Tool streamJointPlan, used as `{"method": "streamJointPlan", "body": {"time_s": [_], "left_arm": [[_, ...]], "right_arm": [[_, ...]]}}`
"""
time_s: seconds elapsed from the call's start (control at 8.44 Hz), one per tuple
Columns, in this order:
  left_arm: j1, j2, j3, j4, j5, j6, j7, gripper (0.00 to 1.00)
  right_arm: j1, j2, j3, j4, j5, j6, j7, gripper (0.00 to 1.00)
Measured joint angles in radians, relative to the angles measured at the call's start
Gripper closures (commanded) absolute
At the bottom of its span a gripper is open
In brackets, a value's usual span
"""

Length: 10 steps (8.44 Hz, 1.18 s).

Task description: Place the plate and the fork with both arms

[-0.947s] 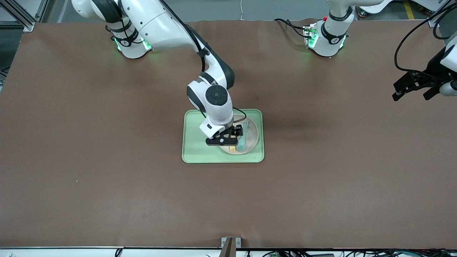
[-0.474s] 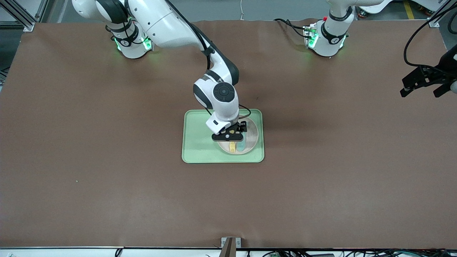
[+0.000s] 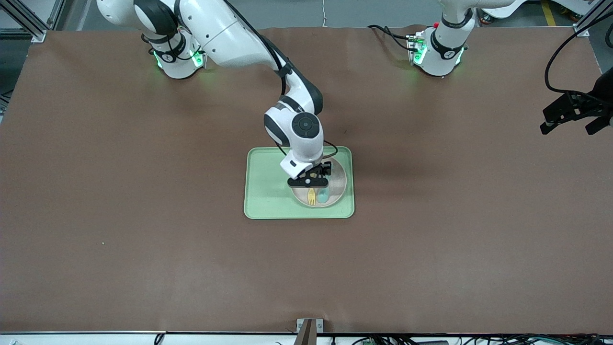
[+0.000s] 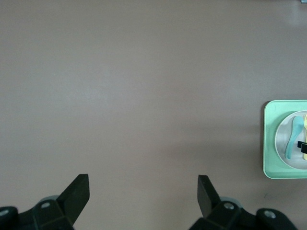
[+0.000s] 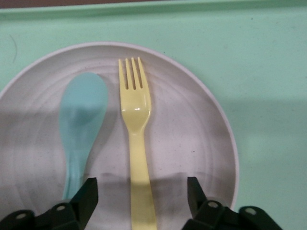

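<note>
Fork (image 5: 136, 139) lies flat (beside spoon (image 5: 82, 127)), tines seemingly toward front camera

A wide counter (image 3: 143, 249) under a plain brown covering fills nearly the whole front view, lit evenly from above. Along its farther edge runs a strip of grey floor (image 3: 297, 12), with aluminium framing (image 3: 28, 21) at one corner. A small metal bracket (image 3: 309, 327) sits at the nearer edge, cables (image 3: 479, 340) trailing beside it.

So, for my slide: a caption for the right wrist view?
Open right pincer straddling the fork handle, spoon beside it on the plate.
</note>
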Motion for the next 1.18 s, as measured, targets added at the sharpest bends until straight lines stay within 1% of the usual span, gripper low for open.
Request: {"method": "streamJointPlan", "body": {"time_s": [0.12, 0.36, 0.47, 0.59, 0.71, 0.83, 1.18], "left_arm": [[0.0, 0.0, 0.0, 0.0, 0.0, 0.0, 0.0, 0.01], [0.0, 0.001, 0.0, 0.0, 0.017, 0.0, 0.0, 0.01], [0.0, 0.001, 0.0, 0.0, 0.02, 0.0, 0.0, 0.01], [0.0, 0.001, 0.0, 0.001, 0.02, 0.0, 0.0, 0.01], [-0.001, 0.001, 0.0, 0.001, 0.02, 0.0, 0.0, 0.01], [-0.002, 0.001, 0.0, 0.001, 0.02, 0.0, 0.0, 0.01], [-0.002, 0.001, 0.0, 0.002, 0.02, 0.001, 0.0, 0.01]], "right_arm": [[0.002, 0.0, 0.0, 0.0, 0.0, 0.0, 0.006, 0.52], [0.002, 0.0, 0.0, 0.0, 0.0, -0.001, 0.007, 0.66], [0.002, 0.0, 0.0, 0.0, 0.0, -0.001, 0.008, 0.75], [0.002, 0.001, 0.0, 0.0, 0.0, -0.002, 0.01, 0.88], [0.002, 0.002, 0.0, 0.0, 0.001, -0.002, 0.01, 0.97], [0.002, 0.002, 0.0, 0.0, 0.002, -0.002, 0.011, 1.0], [0.003, 0.002, 0.0, 0.001, 0.003, -0.002, 0.046, 1.0]]}}
